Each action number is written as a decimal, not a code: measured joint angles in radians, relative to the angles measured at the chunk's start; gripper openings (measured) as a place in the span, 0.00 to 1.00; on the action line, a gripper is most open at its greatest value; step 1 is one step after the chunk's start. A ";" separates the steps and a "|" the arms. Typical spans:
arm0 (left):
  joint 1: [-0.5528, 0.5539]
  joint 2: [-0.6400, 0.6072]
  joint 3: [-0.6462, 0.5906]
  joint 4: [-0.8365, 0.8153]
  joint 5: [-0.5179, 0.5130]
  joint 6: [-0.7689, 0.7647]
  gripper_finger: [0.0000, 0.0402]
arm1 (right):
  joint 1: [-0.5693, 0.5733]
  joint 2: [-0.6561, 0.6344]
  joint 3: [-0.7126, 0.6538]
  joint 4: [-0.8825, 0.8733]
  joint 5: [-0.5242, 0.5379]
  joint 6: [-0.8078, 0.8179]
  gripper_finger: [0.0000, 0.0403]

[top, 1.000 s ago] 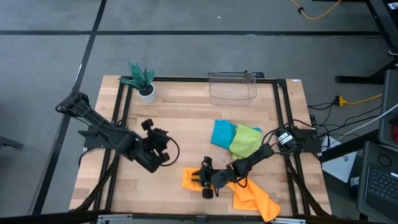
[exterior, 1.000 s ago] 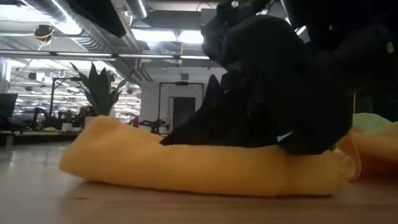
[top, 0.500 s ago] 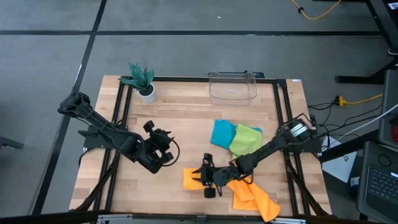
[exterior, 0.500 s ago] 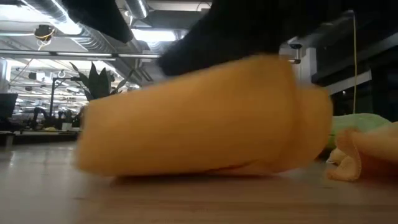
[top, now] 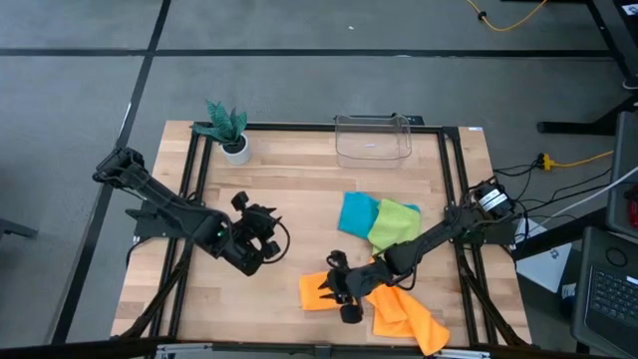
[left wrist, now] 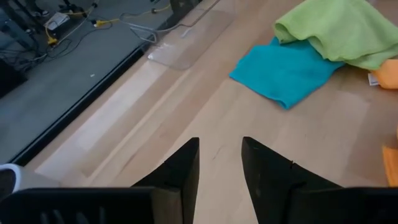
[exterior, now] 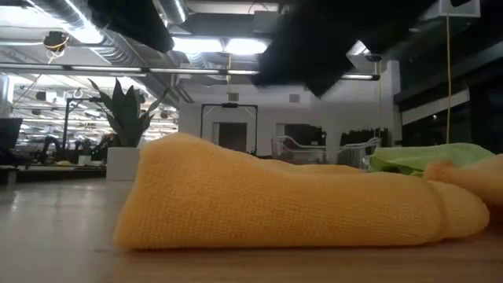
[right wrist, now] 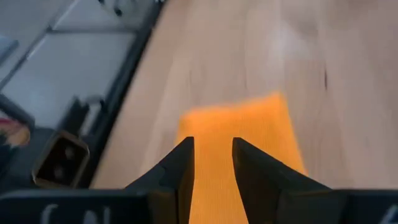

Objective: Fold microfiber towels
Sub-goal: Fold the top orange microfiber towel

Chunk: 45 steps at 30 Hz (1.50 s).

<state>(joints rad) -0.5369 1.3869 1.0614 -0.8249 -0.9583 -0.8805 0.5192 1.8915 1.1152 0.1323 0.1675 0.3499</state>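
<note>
A folded orange microfiber towel (top: pixel 311 295) (exterior: pixel 299 212) lies flat on the table near the front edge. My right gripper (top: pixel 331 287) (right wrist: pixel 212 158) hangs just above it, open by a narrow gap and clear of the cloth. To its right, a second orange towel (top: pixel 414 321) lies crumpled on the table. Behind them a lime green towel (top: pixel 396 225) rests partly over a teal-blue towel (top: pixel 356 213). My left gripper (top: pixel 261 239) (left wrist: pixel 221 162) hovers open over bare wood at the left, with nothing between its fingers.
A clear plastic bin (top: pixel 373 142) stands at the table's far edge. A small plant in a white pot (top: pixel 229 130) stands at the far left corner. Black frame rails (top: pixel 189 199) run along the table's left and right sides. Bare wood lies between the two grippers.
My right gripper has risen off the folded orange towel and tipped its fingers up. The towel bulged up under it partway. It now lies flat again, shifted a little toward the table's right edge.
</note>
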 joint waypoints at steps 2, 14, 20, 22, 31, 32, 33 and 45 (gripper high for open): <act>0.007 0.000 0.000 -0.001 0.016 0.000 0.28 | 0.006 0.001 0.000 -0.061 -0.024 0.034 0.28; 0.011 0.000 0.000 -0.004 0.042 0.130 0.28 | 0.044 0.084 0.000 0.038 -0.054 -0.181 0.28; 0.011 0.000 0.000 -0.004 0.076 0.189 0.28 | 0.000 0.130 0.000 0.150 -0.074 -0.199 0.28; 0.011 0.000 0.000 -0.004 0.087 0.206 0.28 | -0.014 0.160 0.002 0.200 -0.072 -0.198 0.28; 0.011 0.000 0.000 -0.005 0.089 0.237 0.28 | -0.029 0.368 0.007 0.463 0.058 -0.053 0.28; 0.011 0.000 0.000 -0.005 0.089 0.237 0.28 | -0.027 0.388 0.007 0.500 0.114 -0.029 0.28; 0.011 0.000 0.000 -0.005 0.089 0.238 0.28 | -0.027 0.402 0.007 0.534 0.173 -0.006 0.28; 0.011 0.000 0.000 -0.003 0.089 0.236 0.28 | -0.054 0.454 0.078 0.508 0.920 0.356 0.28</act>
<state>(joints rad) -0.5257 1.3869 1.0615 -0.8281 -0.8692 -0.6441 0.4656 2.3459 1.1934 0.6399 1.0874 0.7059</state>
